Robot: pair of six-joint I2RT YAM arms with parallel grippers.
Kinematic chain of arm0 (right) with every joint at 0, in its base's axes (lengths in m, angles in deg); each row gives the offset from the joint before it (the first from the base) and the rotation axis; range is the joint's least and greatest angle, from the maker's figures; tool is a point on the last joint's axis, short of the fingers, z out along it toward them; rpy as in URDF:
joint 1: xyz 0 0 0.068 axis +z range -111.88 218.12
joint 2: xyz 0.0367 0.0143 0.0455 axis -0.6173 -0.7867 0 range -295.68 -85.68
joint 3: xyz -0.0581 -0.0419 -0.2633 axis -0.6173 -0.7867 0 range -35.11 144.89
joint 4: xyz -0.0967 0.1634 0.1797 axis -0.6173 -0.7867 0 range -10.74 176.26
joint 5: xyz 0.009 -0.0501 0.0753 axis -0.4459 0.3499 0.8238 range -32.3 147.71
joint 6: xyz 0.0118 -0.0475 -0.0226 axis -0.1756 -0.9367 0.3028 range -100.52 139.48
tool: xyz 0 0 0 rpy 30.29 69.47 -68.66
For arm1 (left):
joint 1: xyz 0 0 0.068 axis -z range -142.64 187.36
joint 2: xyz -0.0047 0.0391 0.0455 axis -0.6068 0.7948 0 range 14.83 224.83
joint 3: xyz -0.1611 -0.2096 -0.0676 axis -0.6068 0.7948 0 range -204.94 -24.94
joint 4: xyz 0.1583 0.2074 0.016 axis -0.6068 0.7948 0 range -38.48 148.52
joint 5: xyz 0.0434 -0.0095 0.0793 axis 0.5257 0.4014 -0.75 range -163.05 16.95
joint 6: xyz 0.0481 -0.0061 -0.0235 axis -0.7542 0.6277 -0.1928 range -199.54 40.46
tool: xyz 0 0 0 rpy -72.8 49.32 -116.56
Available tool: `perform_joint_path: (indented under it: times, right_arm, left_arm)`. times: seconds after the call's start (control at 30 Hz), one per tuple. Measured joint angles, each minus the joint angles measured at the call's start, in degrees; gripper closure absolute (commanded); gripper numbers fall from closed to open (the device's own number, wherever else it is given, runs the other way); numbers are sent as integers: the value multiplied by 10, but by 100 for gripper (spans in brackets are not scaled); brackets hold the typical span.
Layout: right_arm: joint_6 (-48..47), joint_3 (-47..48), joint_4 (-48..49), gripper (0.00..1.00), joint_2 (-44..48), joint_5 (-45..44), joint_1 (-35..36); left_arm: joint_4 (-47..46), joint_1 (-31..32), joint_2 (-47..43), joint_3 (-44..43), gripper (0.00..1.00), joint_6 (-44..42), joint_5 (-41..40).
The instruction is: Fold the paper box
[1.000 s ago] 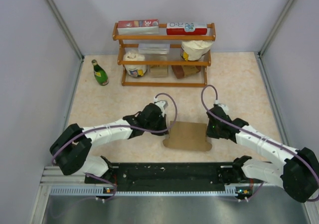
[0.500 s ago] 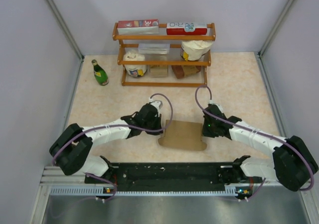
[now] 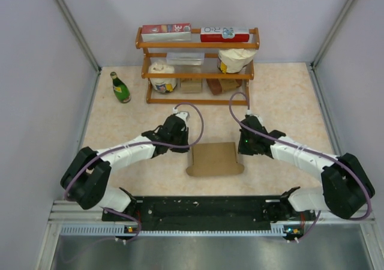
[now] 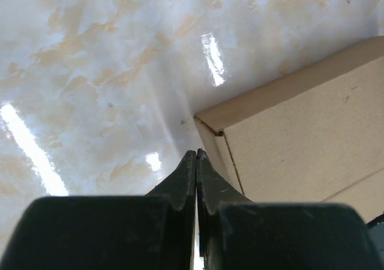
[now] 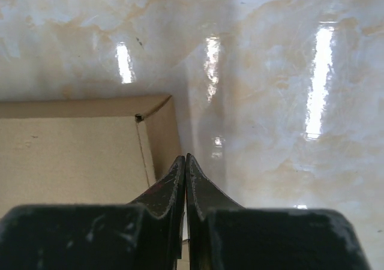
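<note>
The paper box [image 3: 215, 159], plain brown cardboard, lies flat on the marble table between the two arms. Its left and right side walls go down to the table. My left gripper [image 3: 189, 146] is shut, its tips against the box's left side wall near the far corner. The left wrist view shows the same gripper [image 4: 197, 153] closed beside the paper box [image 4: 300, 132], with nothing between its fingers. My right gripper [image 3: 240, 146] is shut at the right side wall. In the right wrist view that gripper [image 5: 185, 157] is by the right side wall of the paper box [image 5: 72, 156].
A wooden shelf [image 3: 198, 72] at the back holds red-and-white cartons [image 3: 166, 29], white tubs and small brown blocks. A green bottle [image 3: 120, 87] stands to its left. A black rail [image 3: 204, 209] runs along the near edge. Grey walls close both sides.
Both grippers have moved away from the near edge and to the left, staying shut. The box has slid left and farther back, and its outline has stayed the same.
</note>
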Motion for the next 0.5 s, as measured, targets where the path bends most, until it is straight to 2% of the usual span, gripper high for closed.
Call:
perform_joint_path:
  times: [0.07, 0.17, 0.23, 0.3, 0.37, 0.5]
  right_arm:
    - [0, -1, -10, 100, 8, -12, -1]
    - [-3, -13, -24, 94, 44, -34, -3]
    - [-8, -26, -39, 87, 83, -45, -4]
    - [-16, -40, -49, 75, 122, -49, -5]
    - [-25, -52, -58, 62, 161, -48, -5]
    - [-60, -68, -73, 44, 244, -20, -5]
  left_arm:
    - [8, -2, -4, 2, 100, 0, -10]
    - [20, -2, -34, 19, 100, 2, -24]
    - [29, -2, -67, 36, 96, 5, -29]
    - [41, -2, -107, 54, 92, 9, -32]
    - [49, -2, -149, 70, 81, 17, -33]
    - [55, -2, -238, 104, 53, 37, -19]
